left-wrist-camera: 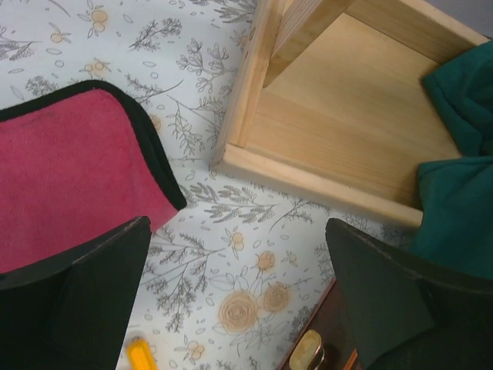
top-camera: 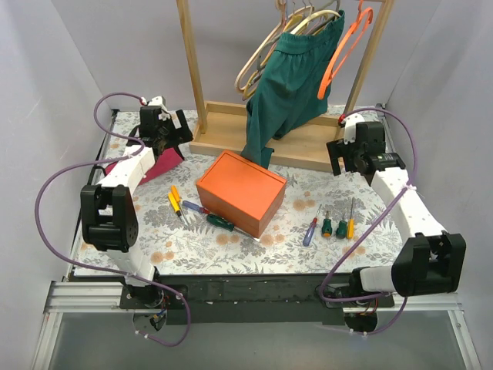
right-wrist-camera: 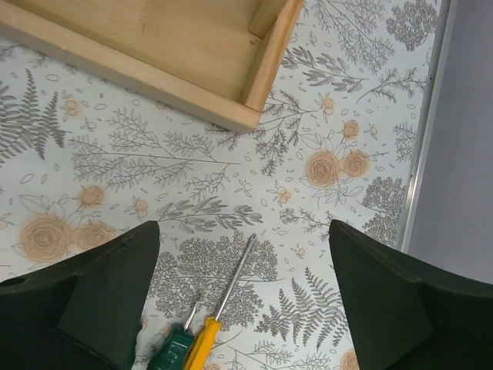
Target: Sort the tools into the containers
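Observation:
The orange box (top-camera: 240,191) stands mid-table. To its left lie yellow and orange screwdrivers (top-camera: 176,202), a purple-and-red one (top-camera: 196,208) and a green one (top-camera: 223,223). To its right lie a blue one (top-camera: 310,231), two green ones (top-camera: 333,227) and a yellow one (top-camera: 350,223). My left gripper (top-camera: 166,137) hangs open and empty at the back left; in the left wrist view (left-wrist-camera: 237,231) a yellow handle tip (left-wrist-camera: 141,356) shows below it. My right gripper (top-camera: 350,158) is open and empty at the back right (right-wrist-camera: 243,231), above the yellow (right-wrist-camera: 202,343) and green (right-wrist-camera: 171,351) screwdrivers. No clear box is in view.
A wooden rack with a base tray (top-camera: 223,127) stands at the back, holding hangers and a green garment (top-camera: 289,69). A pink cloth (top-camera: 158,163) lies under the left gripper (left-wrist-camera: 62,169). The tray corner (right-wrist-camera: 254,92) and the table's right edge (right-wrist-camera: 427,154) are close to the right gripper.

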Action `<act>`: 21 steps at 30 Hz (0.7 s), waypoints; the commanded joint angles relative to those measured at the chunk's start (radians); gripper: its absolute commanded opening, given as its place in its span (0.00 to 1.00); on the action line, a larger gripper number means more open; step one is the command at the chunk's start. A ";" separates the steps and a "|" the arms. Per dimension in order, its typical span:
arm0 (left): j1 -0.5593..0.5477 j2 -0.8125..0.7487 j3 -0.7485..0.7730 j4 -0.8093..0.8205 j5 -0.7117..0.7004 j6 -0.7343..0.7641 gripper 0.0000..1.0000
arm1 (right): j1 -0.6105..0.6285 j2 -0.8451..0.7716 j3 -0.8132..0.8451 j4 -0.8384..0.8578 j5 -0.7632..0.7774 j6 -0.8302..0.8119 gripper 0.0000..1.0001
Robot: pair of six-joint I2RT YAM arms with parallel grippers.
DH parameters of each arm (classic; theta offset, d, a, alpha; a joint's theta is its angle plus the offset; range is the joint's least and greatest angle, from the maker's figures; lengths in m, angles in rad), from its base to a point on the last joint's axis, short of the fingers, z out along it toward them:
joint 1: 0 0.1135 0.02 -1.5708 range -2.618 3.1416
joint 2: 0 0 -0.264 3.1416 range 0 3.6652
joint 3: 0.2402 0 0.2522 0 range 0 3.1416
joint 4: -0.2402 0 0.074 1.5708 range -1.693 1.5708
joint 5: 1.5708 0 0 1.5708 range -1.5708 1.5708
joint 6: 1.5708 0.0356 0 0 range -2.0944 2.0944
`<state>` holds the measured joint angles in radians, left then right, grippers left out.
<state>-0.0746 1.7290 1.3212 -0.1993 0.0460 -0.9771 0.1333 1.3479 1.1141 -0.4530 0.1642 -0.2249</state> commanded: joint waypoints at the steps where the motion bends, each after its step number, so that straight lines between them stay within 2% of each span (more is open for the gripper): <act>1: -0.004 -0.132 -0.026 -0.045 -0.032 0.015 0.98 | 0.014 -0.059 0.024 -0.021 -0.107 -0.014 0.99; 3: 0.001 -0.146 -0.031 -0.049 -0.064 0.034 0.98 | 0.032 -0.099 0.010 -0.006 -0.234 -0.063 0.99; 4: 0.010 -0.146 -0.030 -0.051 -0.014 0.064 0.98 | 0.055 -0.119 0.001 0.016 -0.350 -0.139 0.99; 7: 0.027 -0.129 -0.008 -0.081 0.078 0.061 0.98 | 0.148 -0.196 -0.034 0.062 -0.451 -0.235 0.99; 13: 0.029 -0.108 0.006 -0.141 0.251 0.116 0.98 | 0.345 -0.142 0.051 0.034 -0.446 -0.289 0.98; 18: 0.025 -0.138 -0.001 -0.195 0.200 0.256 0.98 | 0.458 -0.122 0.052 0.086 -0.521 -0.284 0.98; 21: 0.038 -0.118 0.055 -0.282 0.293 0.249 0.98 | 0.494 -0.052 0.113 0.061 -0.574 -0.322 0.99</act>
<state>-0.0471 1.6405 1.3048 -0.3851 0.2543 -0.7689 0.5896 1.2373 1.1355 -0.4126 -0.3210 -0.4988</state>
